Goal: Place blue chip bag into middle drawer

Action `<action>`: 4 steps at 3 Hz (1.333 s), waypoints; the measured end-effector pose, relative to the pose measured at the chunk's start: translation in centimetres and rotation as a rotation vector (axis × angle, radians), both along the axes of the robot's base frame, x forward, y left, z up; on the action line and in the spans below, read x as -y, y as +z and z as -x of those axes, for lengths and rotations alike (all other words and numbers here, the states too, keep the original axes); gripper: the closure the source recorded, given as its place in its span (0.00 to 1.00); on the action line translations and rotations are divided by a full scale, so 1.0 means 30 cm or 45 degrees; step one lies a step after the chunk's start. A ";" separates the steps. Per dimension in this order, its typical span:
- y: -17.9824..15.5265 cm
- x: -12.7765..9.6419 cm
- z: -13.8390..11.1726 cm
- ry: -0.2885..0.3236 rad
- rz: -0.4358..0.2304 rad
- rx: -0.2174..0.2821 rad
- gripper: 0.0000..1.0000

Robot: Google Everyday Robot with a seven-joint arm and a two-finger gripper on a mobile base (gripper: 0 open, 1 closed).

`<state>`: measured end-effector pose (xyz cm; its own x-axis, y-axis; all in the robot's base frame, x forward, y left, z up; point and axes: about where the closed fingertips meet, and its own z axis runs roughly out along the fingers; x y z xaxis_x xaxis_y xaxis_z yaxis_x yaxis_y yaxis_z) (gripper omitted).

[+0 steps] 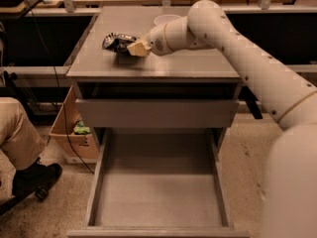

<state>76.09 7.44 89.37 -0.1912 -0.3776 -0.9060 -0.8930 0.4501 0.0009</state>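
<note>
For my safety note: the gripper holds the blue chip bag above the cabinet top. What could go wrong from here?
1. The gripper sits at the right side of the blue chip bag, not far from the left edge of the cabinet top; a push might knock it loose.
2. The white bowl stands just behind the arm; a swing could knock it.
3. The middle drawer lies open well below; a weak hold could drop the bag short.

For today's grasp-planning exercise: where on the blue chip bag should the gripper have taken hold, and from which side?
Probably its crumpled right edge, coming from the right, where the gripper is. The blue chip bag is held above the cabinet top; a raised wrinkle gives more purchase than flat foil.
</note>
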 end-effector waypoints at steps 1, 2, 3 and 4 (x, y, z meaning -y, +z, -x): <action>0.069 0.098 0.184 0.075 -0.129 0.004 1.00; 0.086 0.197 0.218 0.044 -0.165 0.006 1.00; 0.080 0.195 0.227 0.046 -0.166 -0.001 1.00; 0.032 0.165 0.344 0.089 -0.174 -0.069 1.00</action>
<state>65.77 2.50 90.33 -0.2193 -0.2654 -0.9389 -0.9189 0.3796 0.1073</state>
